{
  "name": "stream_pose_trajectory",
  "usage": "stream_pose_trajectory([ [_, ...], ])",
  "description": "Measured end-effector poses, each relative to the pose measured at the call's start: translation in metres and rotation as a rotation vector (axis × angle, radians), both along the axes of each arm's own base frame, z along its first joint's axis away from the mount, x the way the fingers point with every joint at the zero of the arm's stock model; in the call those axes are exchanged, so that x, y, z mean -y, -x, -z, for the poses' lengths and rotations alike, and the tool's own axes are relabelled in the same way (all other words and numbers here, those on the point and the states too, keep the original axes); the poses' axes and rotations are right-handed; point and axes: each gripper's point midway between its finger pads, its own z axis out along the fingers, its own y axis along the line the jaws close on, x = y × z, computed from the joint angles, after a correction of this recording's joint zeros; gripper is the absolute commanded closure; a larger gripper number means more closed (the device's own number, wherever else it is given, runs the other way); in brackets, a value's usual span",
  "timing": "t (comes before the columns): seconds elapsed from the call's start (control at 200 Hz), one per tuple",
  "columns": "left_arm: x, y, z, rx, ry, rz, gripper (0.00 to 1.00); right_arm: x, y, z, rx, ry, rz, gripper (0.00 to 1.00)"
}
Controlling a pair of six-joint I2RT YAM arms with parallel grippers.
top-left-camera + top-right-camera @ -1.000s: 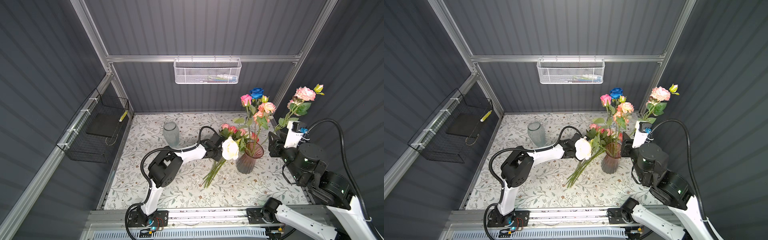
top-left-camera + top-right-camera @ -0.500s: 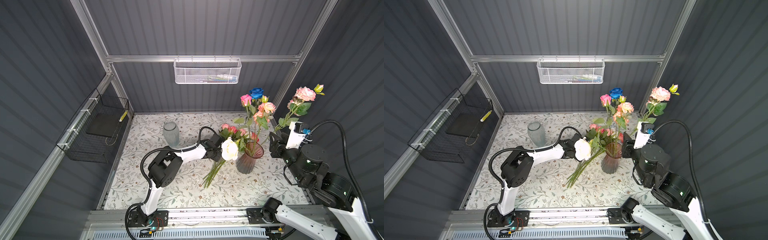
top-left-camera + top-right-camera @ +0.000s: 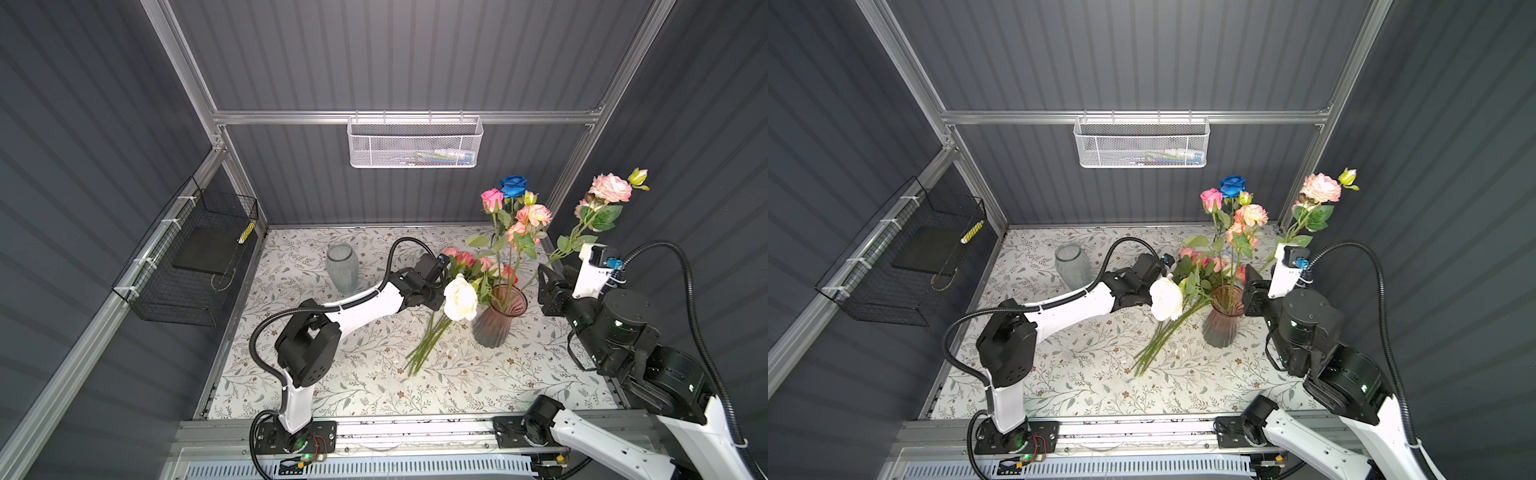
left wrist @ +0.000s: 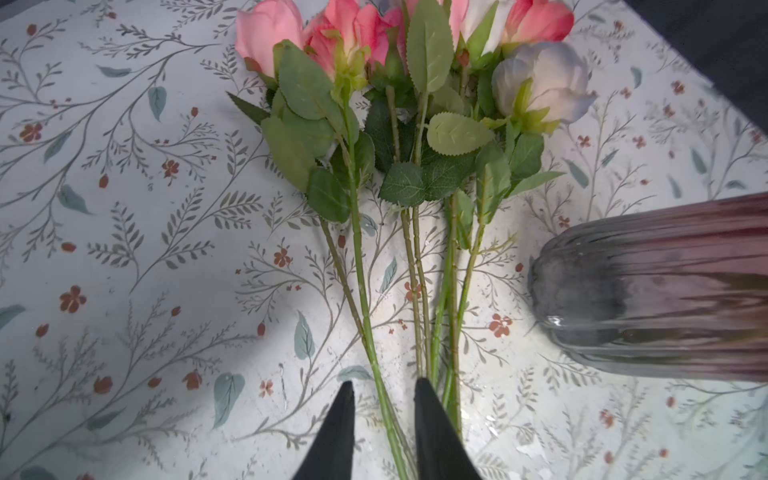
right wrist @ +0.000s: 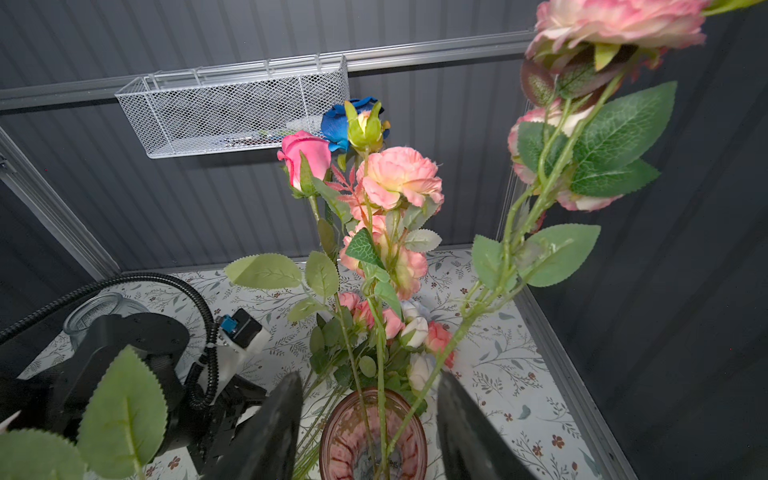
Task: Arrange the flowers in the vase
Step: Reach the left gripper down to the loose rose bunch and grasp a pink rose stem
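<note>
Newly parted since a second ago, my left claw (image 4: 383, 382) stands narrowly open astride one stem (image 4: 365, 316), lower centre; loose flowers (image 4: 409, 187) run lengthwise to upper frame; vase (image 4: 665, 291) at right; right claw (image 5: 370, 376) wide.

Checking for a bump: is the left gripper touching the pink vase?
Apart. The left wrist view shows bare tablecloth between the left gripper and the pink vase.

No text, label, brand or no. can be read in any view. Items in the white mesh basket (image 3: 374, 145) are seen w/ coloured print, but it's too small & blurred.
</note>
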Motion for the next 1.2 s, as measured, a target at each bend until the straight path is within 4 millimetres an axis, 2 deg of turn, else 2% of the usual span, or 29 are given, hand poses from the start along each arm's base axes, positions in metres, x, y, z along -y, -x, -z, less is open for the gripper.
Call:
stream_pose_trajectory([
  [0.13, 0.002, -0.003, 0.047, -0.043, -0.087, 0.013, 0.65, 0.0, 0.0, 0.0, -0.001, 0.0, 0.0, 0.44],
  [0.23, -0.005, -0.002, 0.071, -0.064, -0.153, 0.018, 0.7, 0.0, 0.0, 0.001, -0.002, 0.001, 0.001, 0.44],
  [0.425, -0.004, -0.005, 0.076, -0.058, -0.178, 0.03, 0.88, -0.001, -0.001, 0.005, -0.009, 0.009, 0.001, 0.44],
  [0.54, -0.005, -0.005, 0.076, -0.057, -0.182, 0.026, 0.89, -0.001, -0.002, 0.005, -0.01, 0.009, 0.001, 0.44],
  [0.64, -0.007, -0.004, 0.067, -0.051, -0.171, 0.022, 0.92, -0.001, -0.002, 0.005, -0.009, 0.008, 0.001, 0.44],
  [0.705, -0.011, -0.002, 0.053, -0.041, -0.155, 0.013, 0.95, -0.001, -0.002, 0.004, -0.007, 0.006, 0.0, 0.44],
  [0.915, -0.02, 0.005, -0.022, 0.037, -0.042, -0.016, 0.95, -0.003, -0.002, 0.004, -0.006, -0.001, -0.005, 0.44],
  [0.991, -0.022, 0.005, -0.042, 0.062, -0.005, -0.029, 0.97, -0.004, -0.002, 0.004, -0.007, -0.005, -0.012, 0.44],
  [1.081, -0.026, 0.003, -0.051, 0.077, 0.002, -0.052, 1.0, -0.005, -0.002, 0.004, -0.008, -0.01, -0.018, 0.44],
  [1.201, -0.04, -0.001, -0.041, 0.078, -0.039, -0.118, 1.0, -0.006, -0.001, 0.004, -0.009, -0.013, -0.024, 0.44],
])
